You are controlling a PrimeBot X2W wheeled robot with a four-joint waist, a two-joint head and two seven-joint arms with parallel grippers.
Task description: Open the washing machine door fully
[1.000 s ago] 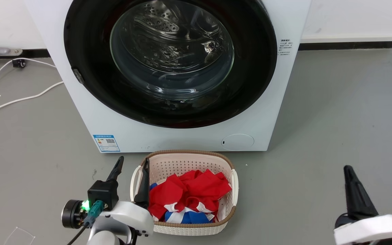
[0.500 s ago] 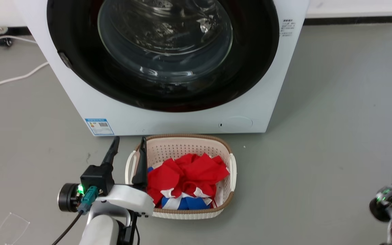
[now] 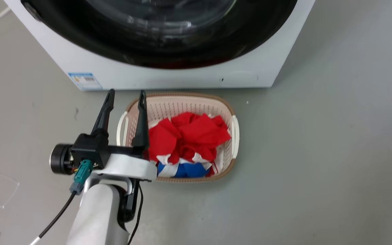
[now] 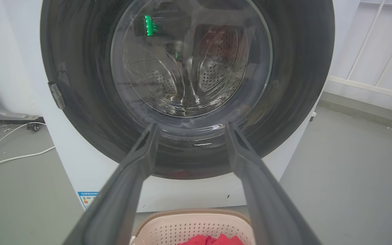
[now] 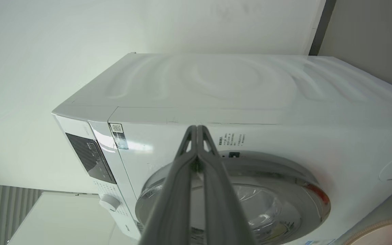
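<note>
The washing machine [image 3: 168, 76] is a white box across the top of the head view. Its round black-rimmed washing machine door [image 3: 148, 51] lies shut against the front, and the steel drum shows through the glass. My left gripper [image 3: 126, 92] hangs open and empty over the floor beside the basket, short of the machine. In the left wrist view the left gripper [image 4: 191, 125] faces the door [image 4: 80, 85], which has a small grey tab [image 4: 55, 95] on its left rim. My right gripper [image 5: 196, 128] is shut on nothing, pointing at the machine's front to the right of the door [image 5: 250, 190].
A beige laundry basket [image 3: 182, 105] holding red, white and blue cloth sits on the grey floor just in front of the machine, to the right of my left fingers. A white cable [image 4: 12, 158] lies on the floor left of the machine. Bare floor stretches to the right.
The head camera has tipped down, so the machine and basket have slid up the picture. The right gripper has left the head view. The left gripper stays open.
</note>
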